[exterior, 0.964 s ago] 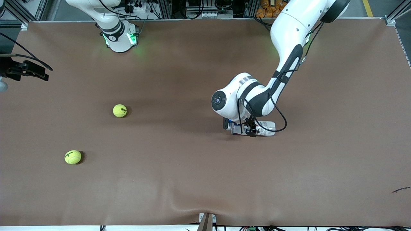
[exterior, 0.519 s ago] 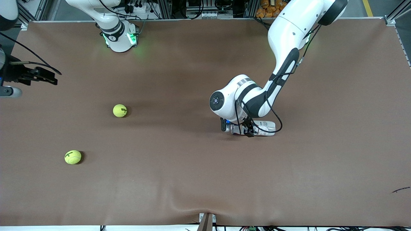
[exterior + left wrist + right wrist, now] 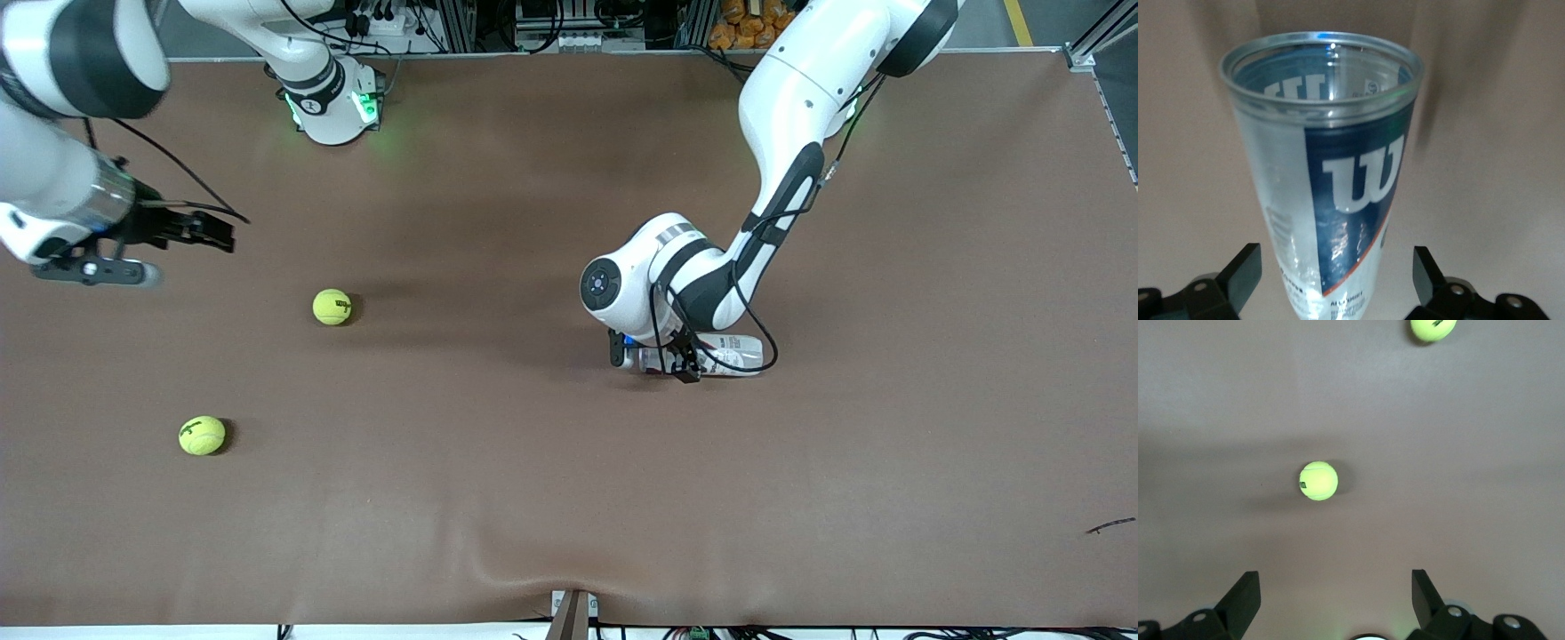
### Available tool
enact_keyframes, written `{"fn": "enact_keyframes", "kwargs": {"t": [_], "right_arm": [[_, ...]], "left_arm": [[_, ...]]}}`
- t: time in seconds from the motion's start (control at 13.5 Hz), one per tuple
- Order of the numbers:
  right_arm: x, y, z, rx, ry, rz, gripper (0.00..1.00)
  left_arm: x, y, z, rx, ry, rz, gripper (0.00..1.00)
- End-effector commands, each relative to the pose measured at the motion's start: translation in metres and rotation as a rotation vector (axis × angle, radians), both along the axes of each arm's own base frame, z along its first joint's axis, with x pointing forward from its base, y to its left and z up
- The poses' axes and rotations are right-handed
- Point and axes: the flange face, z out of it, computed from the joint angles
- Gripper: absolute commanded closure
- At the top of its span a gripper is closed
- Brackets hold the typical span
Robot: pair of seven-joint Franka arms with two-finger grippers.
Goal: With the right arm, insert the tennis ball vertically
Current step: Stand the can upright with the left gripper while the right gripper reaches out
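Right arm has swung in from the table edge at its own end over the last second; right gripper (image 3: 222, 238) now hangs over bare table (image 3: 569, 498), short of the upper tennis ball (image 3: 332, 307), fingers spread wide and empty; its wrist view has that ball (image 3: 1318, 480) ahead between the open fingers, the second tennis ball (image 3: 1433, 328) at the frame edge; so the approach to the pick has begun, no contact yet. Both balls have not moved; the second tennis ball (image 3: 202, 436) lies nearer the front camera and closer to the right arm's end of the table. Left gripper (image 3: 653, 360) has eased slightly along the ball can (image 3: 725, 354), which lies on its side mid-table toward the left arm's end; fingers apart, straddling the clear can (image 3: 1328, 180) without clamping, open mouth visible. Judgement: can must be gripped and stood upright before any vertical insert; the left arm looks about to close; the right still needs to descend on a ball.
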Motion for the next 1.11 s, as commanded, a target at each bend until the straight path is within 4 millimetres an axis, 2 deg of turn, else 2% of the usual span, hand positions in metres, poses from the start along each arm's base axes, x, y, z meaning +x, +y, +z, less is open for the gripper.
{"fn": "enact_keyframes", "kwargs": {"t": [0.0, 0.22, 0.74, 1.04], "right_arm": [[-0.015, 0.005, -0.044, 0.036, -0.019, -0.042, 0.00], [-0.017, 0.010, -0.066, 0.063, -0.031, -0.054, 0.00], [-0.024, 0.009, -0.104, 0.057, -0.028, -0.083, 0.00], [-0.020, 0.028, -0.120, 0.042, -0.019, -0.118, 0.00]], "left_arm": [[0.004, -0.003, -0.003, 0.002, -0.018, -0.008, 0.00], [0.005, -0.004, -0.012, -0.007, -0.019, -0.013, 0.00], [0.007, 0.003, -0.031, 0.025, -0.023, -0.044, 0.00], [0.008, 0.003, -0.036, 0.016, -0.027, -0.043, 0.00]]}}
